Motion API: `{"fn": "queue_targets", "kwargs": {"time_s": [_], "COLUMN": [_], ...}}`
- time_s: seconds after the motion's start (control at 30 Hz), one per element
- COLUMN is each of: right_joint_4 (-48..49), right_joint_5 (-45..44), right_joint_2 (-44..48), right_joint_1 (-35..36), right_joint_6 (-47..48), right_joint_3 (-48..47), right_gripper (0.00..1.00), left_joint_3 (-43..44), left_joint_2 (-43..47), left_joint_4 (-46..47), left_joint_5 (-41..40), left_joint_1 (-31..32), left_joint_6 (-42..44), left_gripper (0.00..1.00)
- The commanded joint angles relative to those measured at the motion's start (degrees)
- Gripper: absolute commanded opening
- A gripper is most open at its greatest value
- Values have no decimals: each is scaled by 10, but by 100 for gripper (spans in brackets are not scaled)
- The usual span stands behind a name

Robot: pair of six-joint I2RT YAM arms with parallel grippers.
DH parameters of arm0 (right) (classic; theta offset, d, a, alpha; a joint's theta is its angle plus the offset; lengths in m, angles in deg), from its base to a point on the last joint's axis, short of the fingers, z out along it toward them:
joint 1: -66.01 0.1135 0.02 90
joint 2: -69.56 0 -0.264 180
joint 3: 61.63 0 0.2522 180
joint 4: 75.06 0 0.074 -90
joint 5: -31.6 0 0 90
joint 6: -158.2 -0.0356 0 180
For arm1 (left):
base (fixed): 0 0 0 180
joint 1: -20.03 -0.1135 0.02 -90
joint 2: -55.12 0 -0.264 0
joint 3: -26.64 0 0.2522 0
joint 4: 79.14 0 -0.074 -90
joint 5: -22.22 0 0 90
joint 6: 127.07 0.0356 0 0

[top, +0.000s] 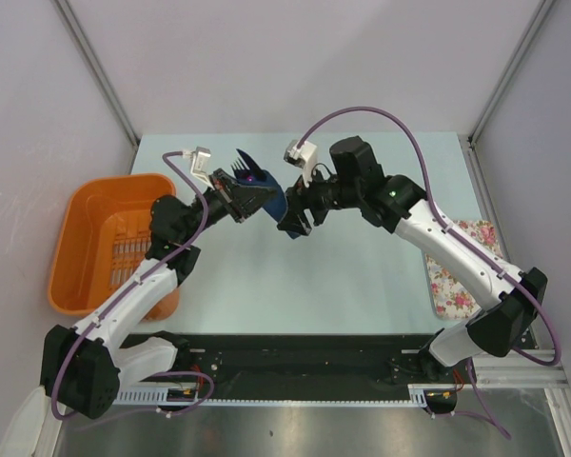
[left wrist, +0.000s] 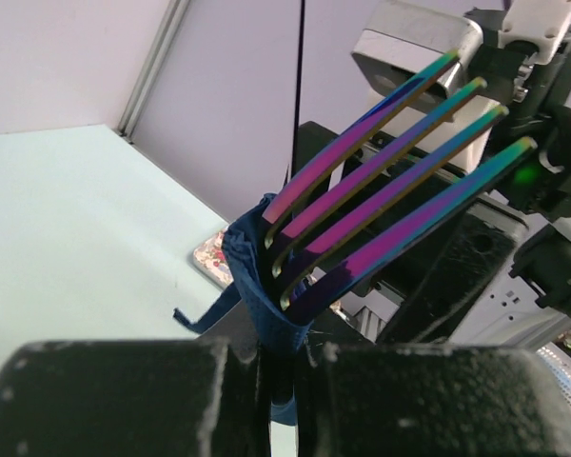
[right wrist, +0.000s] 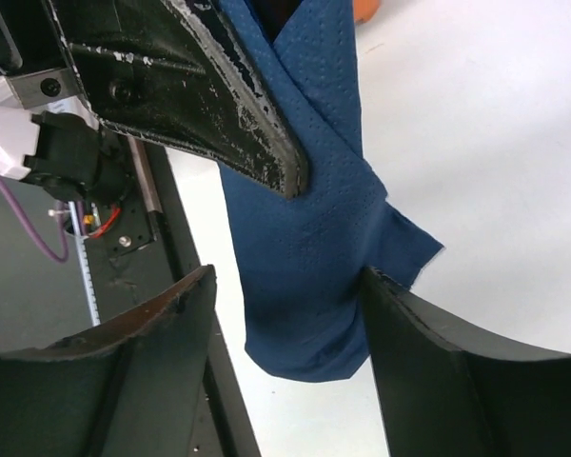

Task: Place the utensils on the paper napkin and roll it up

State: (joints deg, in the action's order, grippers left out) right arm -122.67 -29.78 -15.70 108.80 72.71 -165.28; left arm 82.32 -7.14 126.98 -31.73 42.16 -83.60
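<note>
The slim four-tined fork (left wrist: pixel 390 181) is iridescent: purple and magenta along the tines, turning blue, teal and gold toward the tips. The thin paper napkin (right wrist: pixel 305 248) is dark navy blue, plain except for a fine dotted embossing. The left tool (left wrist: pixel 281 376) and the right tool (right wrist: pixel 287 286) are matt black, the right scuffed pale grey at its edges. The flat table (top: pixel 362 276) is pale mint. The plastic basket (top: pixel 86 228) is orange. The rectangular cloth (top: pixel 462 267) is white with pink flowers.
</note>
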Motion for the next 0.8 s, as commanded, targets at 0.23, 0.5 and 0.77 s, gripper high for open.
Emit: {"fn": "queue_targets", "kwargs": {"time_s": [0.23, 0.5, 0.77], "right_joint_4": [40, 48, 58], "right_joint_5": [122, 179, 206], "right_joint_2": [-3, -4, 5], "right_joint_1": [-34, -42, -32], "right_joint_6": [-39, -64, -86], "right_joint_3": [2, 4, 15], "right_gripper": [54, 45, 37], "left_joint_3": [10, 12, 16], "left_joint_2": [-15, -22, -26], "left_joint_4": [133, 161, 167], "left_joint_5": [54, 71, 72], "left_joint_1": [16, 27, 27], "left_joint_6": [-47, -57, -54], "left_gripper": [0, 0, 0]}}
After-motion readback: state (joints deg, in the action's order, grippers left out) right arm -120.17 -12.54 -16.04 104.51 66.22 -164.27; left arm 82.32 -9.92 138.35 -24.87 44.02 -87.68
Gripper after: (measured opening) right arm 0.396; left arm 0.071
